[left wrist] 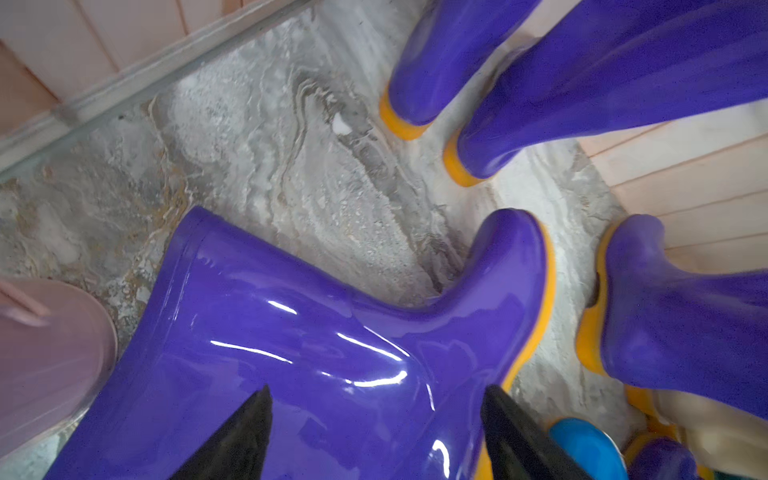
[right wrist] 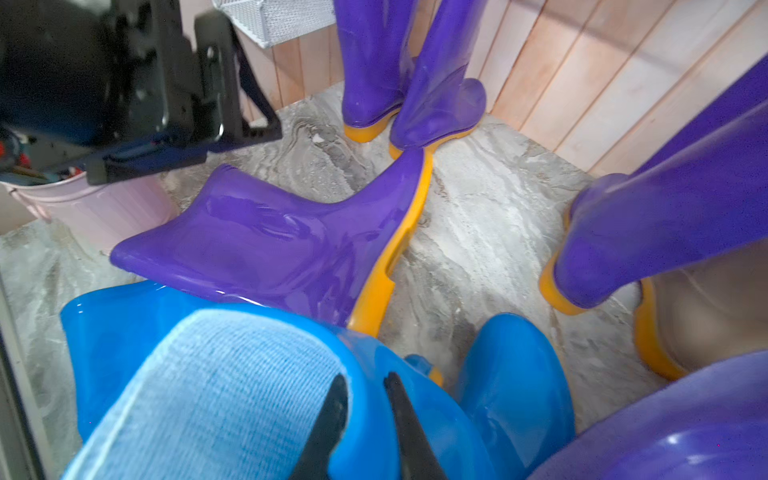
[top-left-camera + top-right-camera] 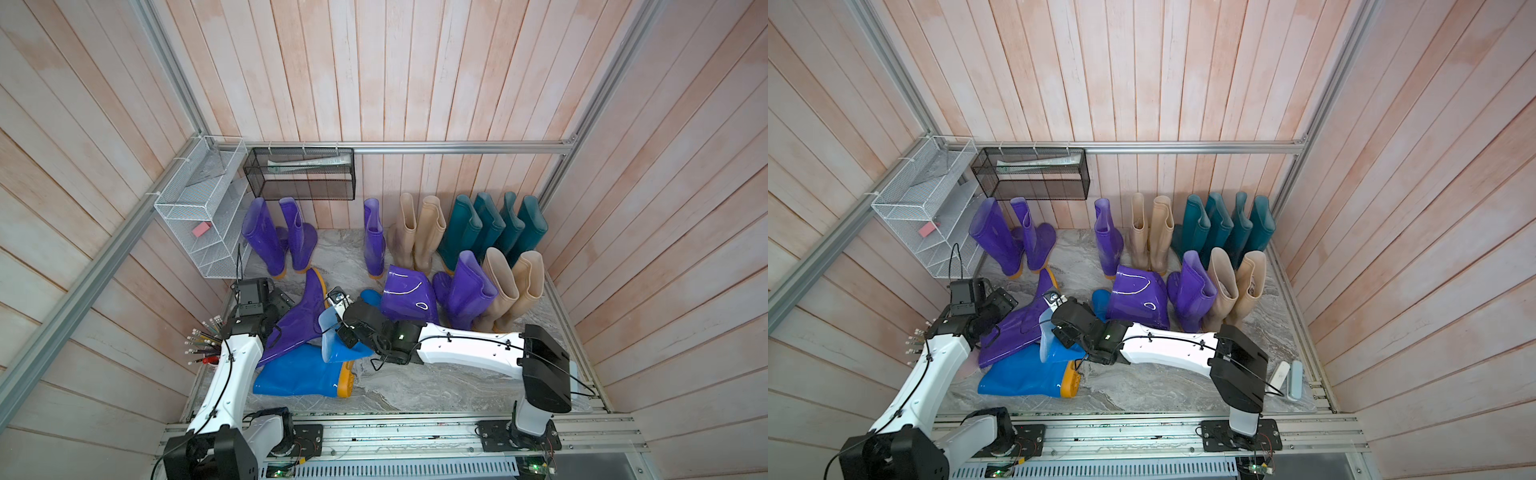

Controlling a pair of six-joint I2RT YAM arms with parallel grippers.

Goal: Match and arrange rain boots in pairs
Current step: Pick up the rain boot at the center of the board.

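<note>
Right gripper [image 2: 365, 376]: jaws nipped on the cuff wall of a blue boot [image 2: 232, 386], one finger inside against the pale lining, one outside. Makes sense, since the rim is the only section thin enough for these jaws. A blue toe [image 2: 511, 374] sits just past the fingertips; can't tell if it belongs to the same boot.

Left gripper [image 1: 376, 390]: fingers spread wide and empty, hovering right over the shaft of a purple boot [image 1: 291, 332] lying on its side. That boot rests across a second blue boot [image 3: 295, 380], also down, close under the right wrist. My read: left is staged to take the purple off so the blues can pair up.

Standing well beyond both sets of fingertips:
- purple pair [image 3: 266, 237]
- lone purple boot [image 3: 374, 237]
- beige pair [image 3: 415, 232]
- four teal boots [image 3: 494, 224]

A second beige pair [image 3: 511, 286] stands nearer, beside the right forearm. Beige and teal look sorted.

Containers:
- Pink bucket [image 2: 95, 208], beside the left wrist, holds pencils [image 3: 203, 345].
- White wire rack [image 3: 183, 199], outboard of the left gripper, holds a pink block [image 3: 202, 229].
- Black mesh basket [image 3: 299, 191], far past the fingertips, holds a pale rolled thing [image 3: 303, 164]; can't tell what.
</note>
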